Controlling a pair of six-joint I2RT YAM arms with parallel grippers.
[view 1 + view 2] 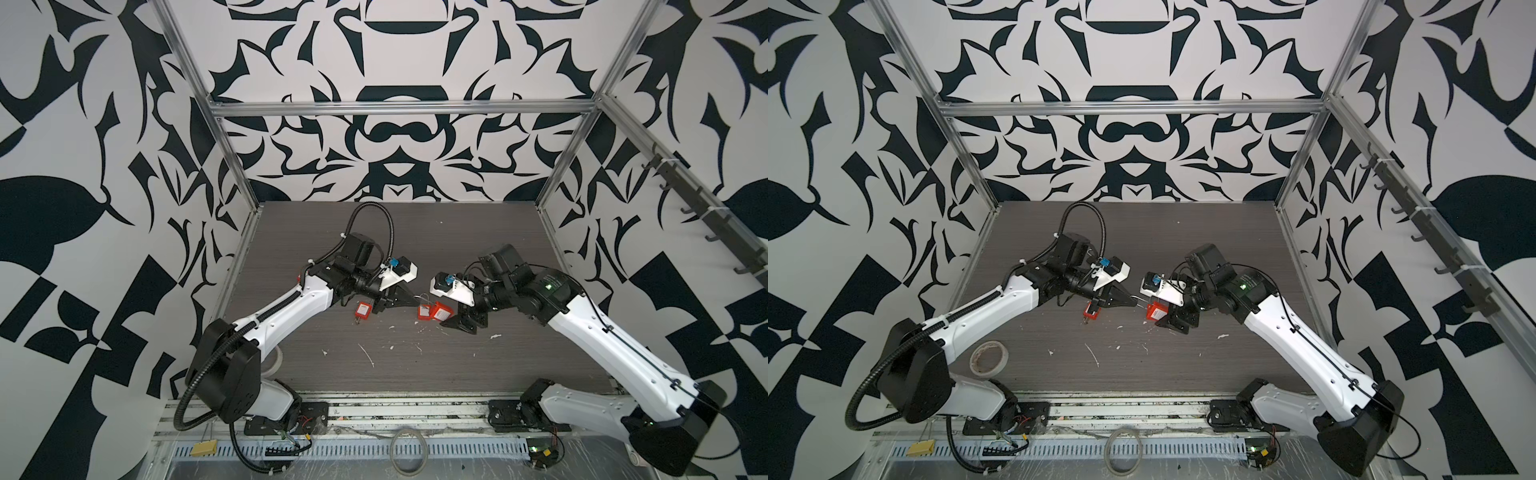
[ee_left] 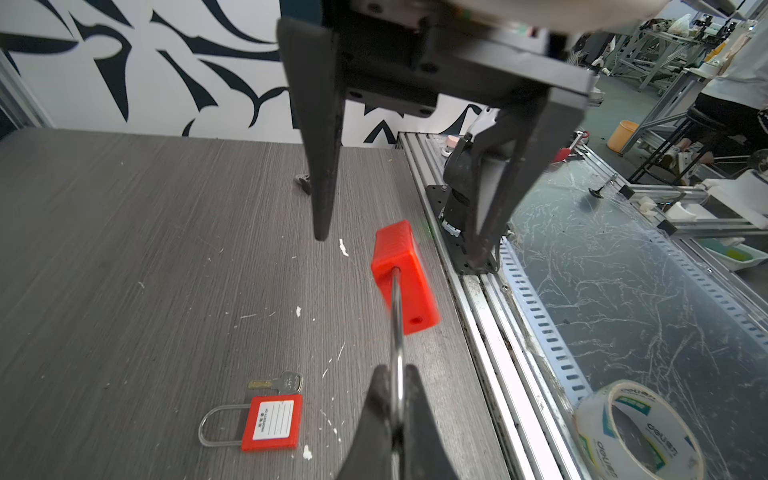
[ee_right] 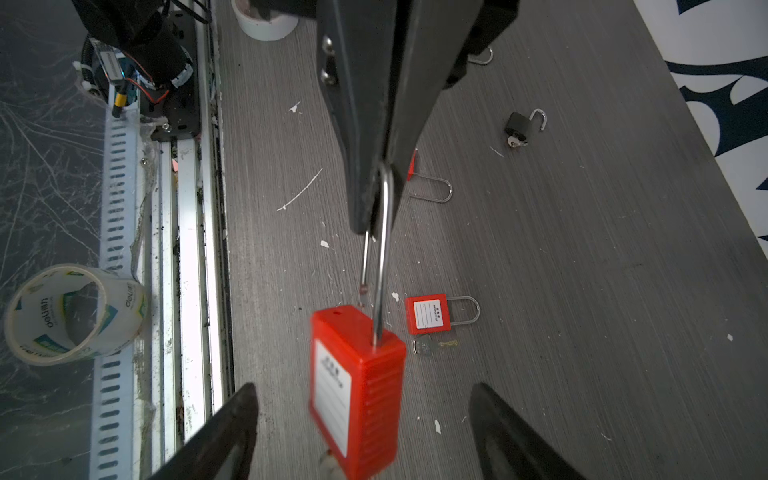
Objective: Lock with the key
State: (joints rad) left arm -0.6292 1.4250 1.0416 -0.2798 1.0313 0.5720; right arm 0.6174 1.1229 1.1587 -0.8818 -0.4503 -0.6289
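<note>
Underneath, speckled grey tabletop (image 1: pixel 415 232); patterned walls (image 1: pixel 395 50).

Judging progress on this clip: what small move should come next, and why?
Probably the right gripper should close on the red padlock: its jaws stand open either side of the body, while the left gripper, shut on the shackle, dangles it, free end out.

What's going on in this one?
The left pincer is shut on the open steel shackle of a red plastic padlock, holding it above the grey wood-grain table. The right pincer stands open close by the padlock's body, not gripping it. A second red padlock and a loose key lie on the table.
</note>
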